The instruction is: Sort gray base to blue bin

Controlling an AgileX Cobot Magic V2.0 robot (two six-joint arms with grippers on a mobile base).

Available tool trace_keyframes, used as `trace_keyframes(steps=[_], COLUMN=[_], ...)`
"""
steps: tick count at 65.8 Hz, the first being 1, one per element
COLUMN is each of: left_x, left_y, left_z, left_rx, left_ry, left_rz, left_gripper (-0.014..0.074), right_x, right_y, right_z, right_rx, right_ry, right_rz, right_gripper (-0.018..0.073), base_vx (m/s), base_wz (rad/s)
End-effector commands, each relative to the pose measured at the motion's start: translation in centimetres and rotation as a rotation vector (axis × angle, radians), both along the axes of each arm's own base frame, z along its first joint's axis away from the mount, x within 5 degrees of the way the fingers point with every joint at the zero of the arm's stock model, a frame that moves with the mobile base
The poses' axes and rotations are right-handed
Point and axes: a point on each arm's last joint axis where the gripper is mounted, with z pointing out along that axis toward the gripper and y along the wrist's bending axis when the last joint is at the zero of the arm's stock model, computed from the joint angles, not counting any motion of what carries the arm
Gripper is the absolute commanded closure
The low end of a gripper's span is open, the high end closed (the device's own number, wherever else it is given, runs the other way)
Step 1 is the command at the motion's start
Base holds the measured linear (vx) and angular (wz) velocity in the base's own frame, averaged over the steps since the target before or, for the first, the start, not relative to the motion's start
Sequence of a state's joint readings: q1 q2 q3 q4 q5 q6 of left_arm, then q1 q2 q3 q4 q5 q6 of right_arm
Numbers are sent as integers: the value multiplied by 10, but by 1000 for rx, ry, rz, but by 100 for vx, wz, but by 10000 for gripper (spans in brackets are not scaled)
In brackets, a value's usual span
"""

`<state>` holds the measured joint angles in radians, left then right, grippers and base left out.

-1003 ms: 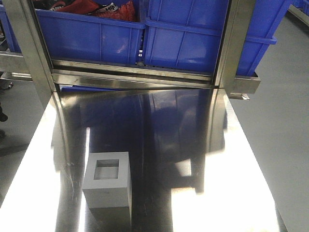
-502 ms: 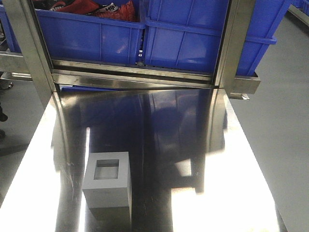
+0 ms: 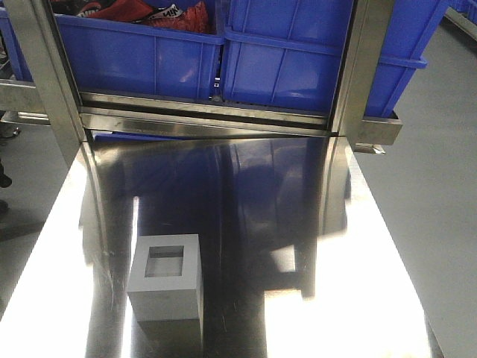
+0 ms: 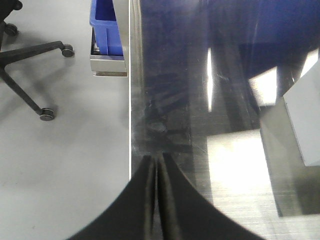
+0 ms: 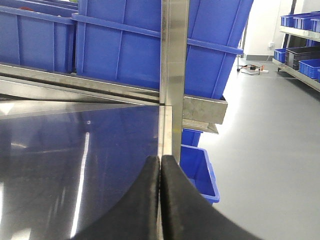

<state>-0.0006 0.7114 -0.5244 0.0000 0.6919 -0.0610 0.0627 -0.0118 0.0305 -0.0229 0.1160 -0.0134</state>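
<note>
The gray base (image 3: 165, 277) stands on the shiny steel table (image 3: 246, 201) near its front left, square recess facing up. Its side also shows at the right edge of the left wrist view, gray base (image 4: 303, 120). A blue bin (image 3: 287, 67) sits on the shelf behind the table's far edge and appears again in the right wrist view, blue bin (image 5: 125, 45). My left gripper (image 4: 156, 159) is shut and holds nothing, hanging over the table's left edge, well left of the base. Shut and holding nothing too, my right gripper (image 5: 160, 159) sits by the table's right edge. Neither arm shows in the front view.
A second blue tub (image 3: 134, 52) holding red items stands left of the bin. Steel posts (image 3: 361, 67) rise at the table's far corners. A small blue tub (image 5: 200, 170) is on the floor. An office chair base (image 4: 30, 75) stands left.
</note>
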Motion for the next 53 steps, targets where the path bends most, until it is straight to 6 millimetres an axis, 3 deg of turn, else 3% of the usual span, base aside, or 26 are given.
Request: trace_keyframes(steps=[1, 18, 28, 53], left_x=[6, 5, 6, 6], left_y=[-1, -1, -1, -1], left_z=[15, 14, 15, 14], left_rx=[-12, -14, -13, -12], left_ry=[-87, -79, -91, -80], left_rz=[-2, 0, -1, -2], left_gripper=[602, 591, 540, 217], right_x=[0, 0, 0, 0], right_y=[0, 0, 0, 0], right_z=[3, 3, 3, 3], right_rx=[-11, -11, -11, -11], right_ry=[-76, -76, -76, -76], right_rz=[2, 2, 2, 2], right_gripper=[568, 568, 568, 568], base_vx=[0, 0, 0, 0], base_wz=[0, 0, 0, 0])
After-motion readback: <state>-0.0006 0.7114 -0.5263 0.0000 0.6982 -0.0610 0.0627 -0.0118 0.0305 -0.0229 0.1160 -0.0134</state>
